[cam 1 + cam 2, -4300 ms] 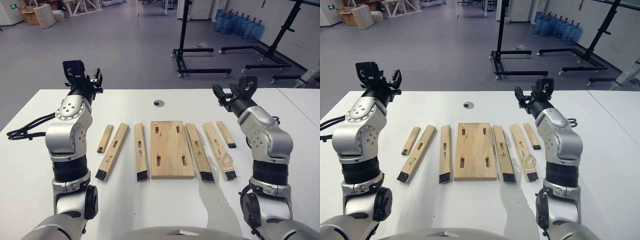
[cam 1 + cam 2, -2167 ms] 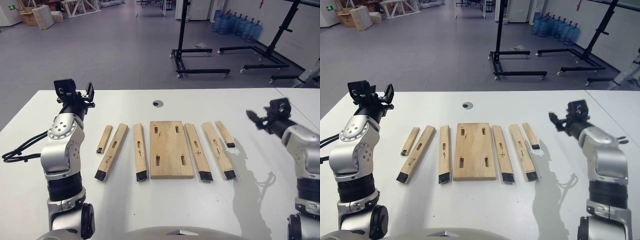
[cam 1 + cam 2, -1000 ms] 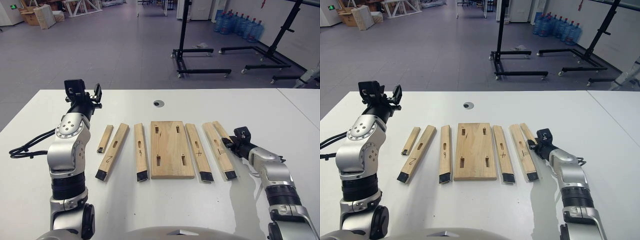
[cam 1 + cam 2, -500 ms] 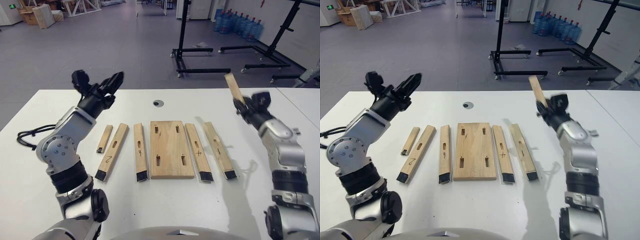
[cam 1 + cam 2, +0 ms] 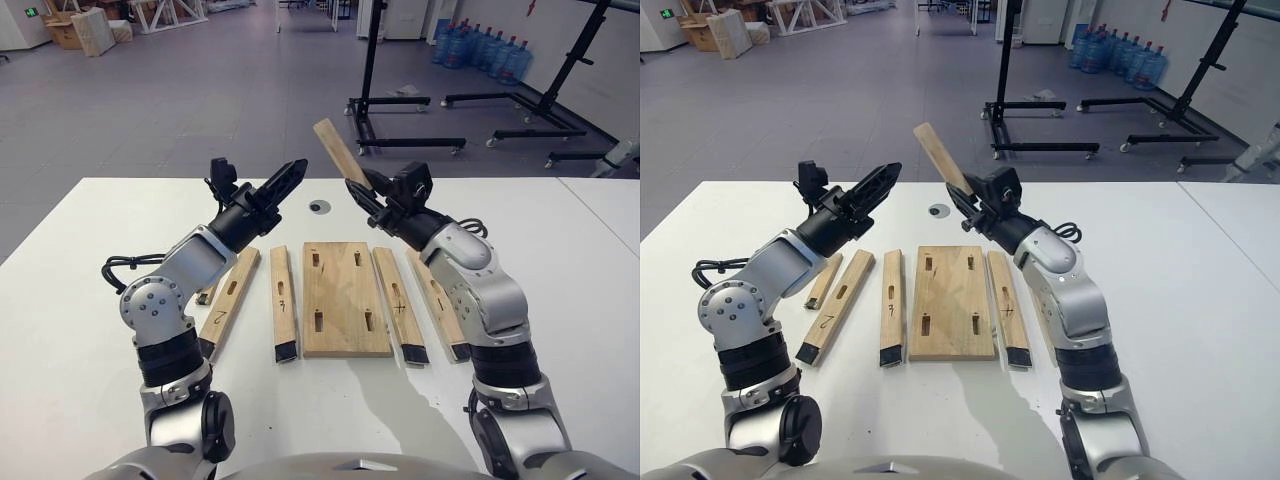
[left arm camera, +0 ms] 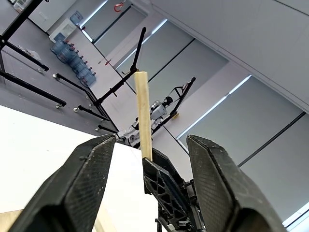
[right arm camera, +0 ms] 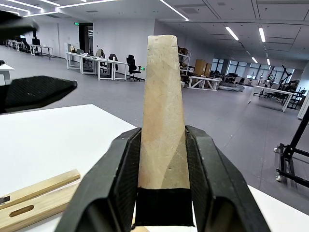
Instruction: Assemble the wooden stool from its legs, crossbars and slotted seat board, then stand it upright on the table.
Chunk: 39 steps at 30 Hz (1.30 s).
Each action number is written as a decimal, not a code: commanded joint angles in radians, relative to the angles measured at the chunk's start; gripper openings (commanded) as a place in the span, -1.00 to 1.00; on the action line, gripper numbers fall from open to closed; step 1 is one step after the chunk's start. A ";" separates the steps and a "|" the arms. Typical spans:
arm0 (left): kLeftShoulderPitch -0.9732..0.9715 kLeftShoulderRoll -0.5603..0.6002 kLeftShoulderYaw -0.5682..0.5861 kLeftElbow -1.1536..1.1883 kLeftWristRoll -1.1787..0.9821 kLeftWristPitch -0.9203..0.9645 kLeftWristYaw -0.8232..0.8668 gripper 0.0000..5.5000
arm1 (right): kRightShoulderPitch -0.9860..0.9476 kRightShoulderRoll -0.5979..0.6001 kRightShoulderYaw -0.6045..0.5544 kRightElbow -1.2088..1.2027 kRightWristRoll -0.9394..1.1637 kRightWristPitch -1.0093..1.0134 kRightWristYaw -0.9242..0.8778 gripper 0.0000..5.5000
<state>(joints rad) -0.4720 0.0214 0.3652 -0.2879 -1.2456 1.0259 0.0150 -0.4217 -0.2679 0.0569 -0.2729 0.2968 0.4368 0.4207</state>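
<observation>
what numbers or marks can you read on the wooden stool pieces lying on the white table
"2": pale slotted wooden leg, second piece from the robot's left.
"+": inner right wooden leg, beside the flat slotted seat board.
Penned mark on the inner left wooden leg: unclear.
Green sign far behind: too small to read.

Bare table lies wide along the right edge and across the near edge. The seat board and legs block the middle. Above them, the spread-fingered left gripper and the right gripper, clamping a raised crossbar, leave only a narrow gap.
</observation>
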 commanded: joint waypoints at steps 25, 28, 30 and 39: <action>-0.021 0.054 -0.080 0.046 -0.062 -0.129 0.069 -0.11 | 0.097 0.020 0.133 -0.124 0.008 0.000 0.084 -0.53; -0.023 0.052 -0.088 0.047 -0.064 -0.133 0.076 -0.28 | 0.095 0.021 0.133 -0.120 0.006 -0.001 0.084 -0.53; -0.022 0.051 -0.095 0.041 -0.069 -0.136 0.082 -0.38 | 0.093 0.020 0.136 -0.118 0.003 -0.002 0.085 -0.53; -0.020 0.064 -0.107 0.045 -0.068 -0.153 0.082 -0.85 | 0.093 0.019 0.141 -0.114 -0.004 -0.002 0.081 -0.53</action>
<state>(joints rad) -0.4803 0.0764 0.2635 -0.2492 -1.3150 0.8852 0.0934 -0.3286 -0.2481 0.1960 -0.3926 0.2928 0.4255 0.5006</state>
